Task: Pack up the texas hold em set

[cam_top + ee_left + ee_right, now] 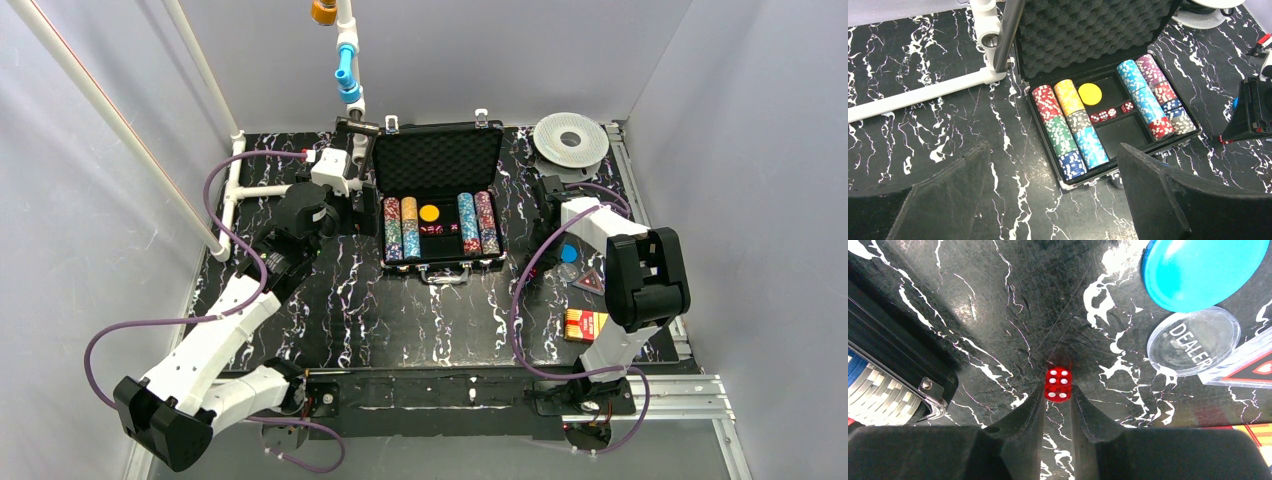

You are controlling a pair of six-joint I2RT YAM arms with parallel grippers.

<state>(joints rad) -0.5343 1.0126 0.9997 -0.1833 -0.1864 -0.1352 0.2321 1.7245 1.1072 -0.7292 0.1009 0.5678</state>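
My right jaws pinch one red die [1058, 384] just off the case's [437, 155] right side, ready to carry it in. The left jaws hang wide and hold nothing. The case lies open at the bench's [350, 320] far edge, holding four chip rows [1048, 107], one yellow disc [1090, 93] and four dice [1104, 115]. One blue disc [1203, 270] waits outside.

A robotics lab cell: plain grey panels [100, 250] enclose a black marbled table [350, 320], with 2 robot arms [215, 350] [620, 345] bolted to a metal rail [660, 385].
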